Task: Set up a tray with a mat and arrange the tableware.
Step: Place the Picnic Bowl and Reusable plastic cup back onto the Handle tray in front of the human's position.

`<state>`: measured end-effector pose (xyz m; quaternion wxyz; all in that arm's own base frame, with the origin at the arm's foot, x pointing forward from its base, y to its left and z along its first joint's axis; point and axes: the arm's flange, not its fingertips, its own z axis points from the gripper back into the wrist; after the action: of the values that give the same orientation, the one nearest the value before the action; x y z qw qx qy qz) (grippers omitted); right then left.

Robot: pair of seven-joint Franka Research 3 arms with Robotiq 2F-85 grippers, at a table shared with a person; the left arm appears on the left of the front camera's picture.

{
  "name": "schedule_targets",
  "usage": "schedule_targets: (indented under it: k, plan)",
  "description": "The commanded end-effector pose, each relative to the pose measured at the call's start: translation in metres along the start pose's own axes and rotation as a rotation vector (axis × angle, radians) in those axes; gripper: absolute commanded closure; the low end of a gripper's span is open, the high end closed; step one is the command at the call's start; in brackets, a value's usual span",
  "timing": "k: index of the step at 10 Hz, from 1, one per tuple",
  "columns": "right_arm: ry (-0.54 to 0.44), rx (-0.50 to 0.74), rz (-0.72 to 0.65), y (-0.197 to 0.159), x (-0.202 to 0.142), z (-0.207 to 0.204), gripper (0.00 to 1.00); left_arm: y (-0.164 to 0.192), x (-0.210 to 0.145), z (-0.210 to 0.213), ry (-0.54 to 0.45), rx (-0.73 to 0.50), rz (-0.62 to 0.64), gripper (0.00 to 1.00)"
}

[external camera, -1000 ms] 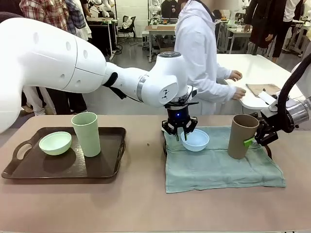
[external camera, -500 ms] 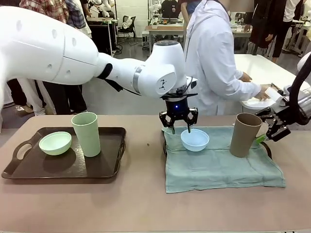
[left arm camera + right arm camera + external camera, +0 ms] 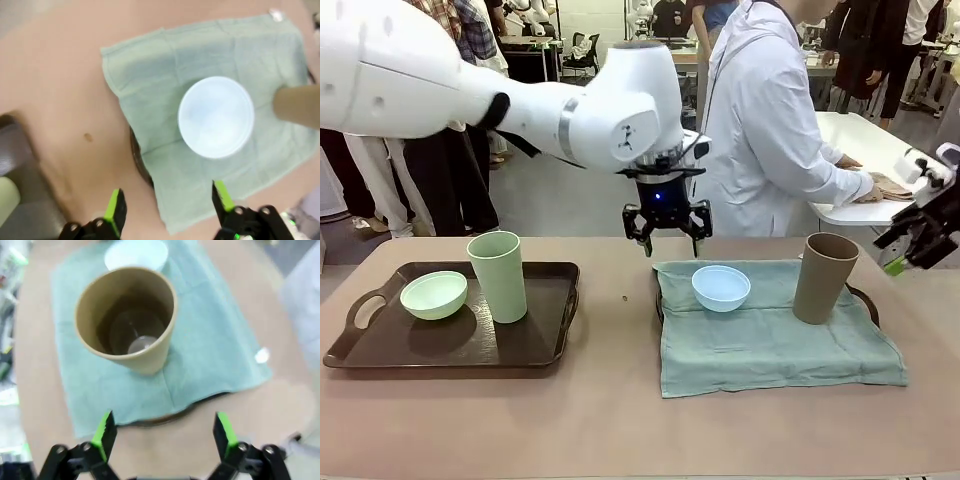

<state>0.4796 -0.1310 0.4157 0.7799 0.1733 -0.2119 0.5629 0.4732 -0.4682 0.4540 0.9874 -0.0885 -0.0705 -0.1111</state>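
Seen wide open: left tool (image 3: 668, 245) above blue bowl (image 3: 721, 287) on mat (image 3: 770, 345), right tool (image 3: 165, 436) apart from brown cup (image 3: 127, 320).

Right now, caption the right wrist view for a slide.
Open right gripper facing an upright brown cup on the green mat.

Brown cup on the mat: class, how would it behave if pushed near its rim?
The brown cup is tall, narrower at the base, so it would probably tip rather than slide. Seemingly empty and thin-walled, it likely feels light.
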Motion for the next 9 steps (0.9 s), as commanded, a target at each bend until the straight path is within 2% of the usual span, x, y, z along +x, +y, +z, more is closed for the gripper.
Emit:
schedule_targets:
  k: [1, 4, 7, 9]
  plan:
    - [0.129, -0.022, -0.121, 0.033, 0.038, 0.028, 0.00, 0.013, -0.016, 0.028, 0.003, 0.000, -0.085, 0.00]
    - [0.312, -0.173, -0.256, 0.080, 0.094, 0.056, 0.00, 0.024, -0.024, 0.077, -0.002, 0.028, -0.131, 0.00]
    - [0.427, -0.325, -0.388, 0.126, 0.150, 0.087, 0.00, 0.020, -0.035, 0.120, -0.060, 0.109, -0.122, 0.00]
    - [0.470, -0.419, -0.476, 0.131, 0.188, 0.104, 0.00, 0.017, -0.035, 0.133, -0.090, 0.137, -0.106, 0.00]
